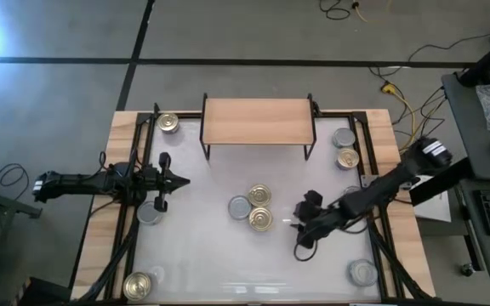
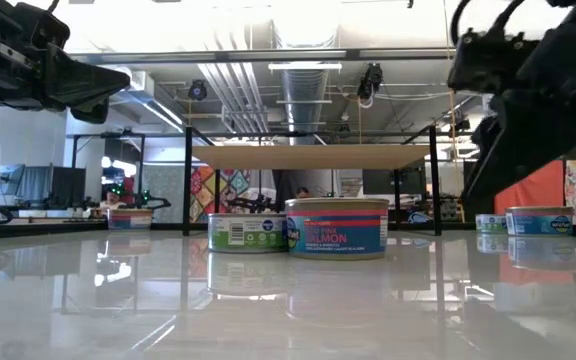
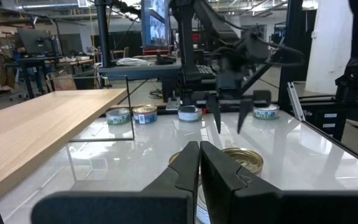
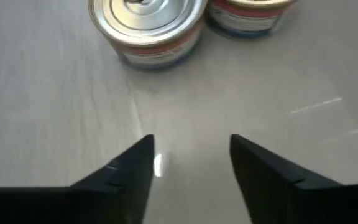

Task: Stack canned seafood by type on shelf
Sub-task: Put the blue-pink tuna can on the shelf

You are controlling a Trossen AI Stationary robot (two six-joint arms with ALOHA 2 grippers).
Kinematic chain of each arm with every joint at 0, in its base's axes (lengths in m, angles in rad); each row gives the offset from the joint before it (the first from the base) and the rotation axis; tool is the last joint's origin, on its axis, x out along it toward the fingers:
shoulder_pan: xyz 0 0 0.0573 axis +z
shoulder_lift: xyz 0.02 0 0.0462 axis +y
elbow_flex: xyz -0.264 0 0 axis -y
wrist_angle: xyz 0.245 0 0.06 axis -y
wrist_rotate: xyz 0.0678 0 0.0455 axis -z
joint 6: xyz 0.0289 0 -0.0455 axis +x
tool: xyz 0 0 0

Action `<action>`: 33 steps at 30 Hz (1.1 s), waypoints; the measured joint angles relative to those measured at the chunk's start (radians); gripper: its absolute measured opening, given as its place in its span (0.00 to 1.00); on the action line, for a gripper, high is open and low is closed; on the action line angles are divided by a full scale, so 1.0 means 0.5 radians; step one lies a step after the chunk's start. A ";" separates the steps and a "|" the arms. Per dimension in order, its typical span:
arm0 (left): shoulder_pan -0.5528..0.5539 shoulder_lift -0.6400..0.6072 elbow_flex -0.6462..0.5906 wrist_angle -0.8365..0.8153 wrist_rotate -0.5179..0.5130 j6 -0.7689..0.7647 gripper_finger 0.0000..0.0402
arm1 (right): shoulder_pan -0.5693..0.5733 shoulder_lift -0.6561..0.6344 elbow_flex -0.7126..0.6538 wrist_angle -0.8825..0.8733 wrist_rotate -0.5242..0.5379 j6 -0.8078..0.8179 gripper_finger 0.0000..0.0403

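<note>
The shelf (image 1: pixel 258 121) stands at the table's far middle, its light-wood top bare. Three cans of canned seafood sit together at the table's middle: one silver-topped (image 1: pixel 240 206) and two gold-topped (image 1: pixel 259 195) (image 1: pixel 260 219). My right gripper (image 1: pixel 299 228) hovers just right of this cluster, tipped down toward the table, open with nothing between its fingers (image 4: pixel 188 155). The nearest gold-topped can (image 4: pixel 146 28) lies ahead of them. My left gripper (image 1: pixel 181 180) waits shut and level at the table's left (image 3: pixel 199 168).
More cans stand around the edges: gold (image 1: pixel 168 122) far left, silver (image 1: pixel 343 137) and gold (image 1: pixel 347 158) far right, silver (image 1: pixel 150 212) under the left arm, gold (image 1: pixel 138 285) near left, silver (image 1: pixel 362 272) near right. A black frame borders the white table (image 1: pixel 228 263).
</note>
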 joint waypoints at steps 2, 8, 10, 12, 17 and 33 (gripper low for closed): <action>0.000 -0.001 0.000 0.000 0.000 0.000 0.00 | 0.000 0.110 0.072 0.017 -0.002 -0.029 0.62; 0.001 0.000 0.000 0.000 -0.001 0.000 0.00 | -0.001 0.323 0.145 0.357 -0.053 -0.165 0.86; 0.000 0.000 0.000 0.000 0.000 0.000 0.00 | -0.023 0.373 0.145 0.462 -0.051 -0.201 0.92; 0.001 0.000 0.000 0.000 0.000 0.000 0.00 | -0.044 0.430 0.143 0.537 -0.009 -0.238 0.96; 0.000 0.000 0.000 0.000 0.000 0.000 0.00 | -0.070 0.572 0.141 0.745 0.157 -0.316 0.99; 0.000 0.002 0.000 0.000 0.000 0.000 0.00 | -0.080 0.851 0.191 1.291 0.450 -0.430 0.99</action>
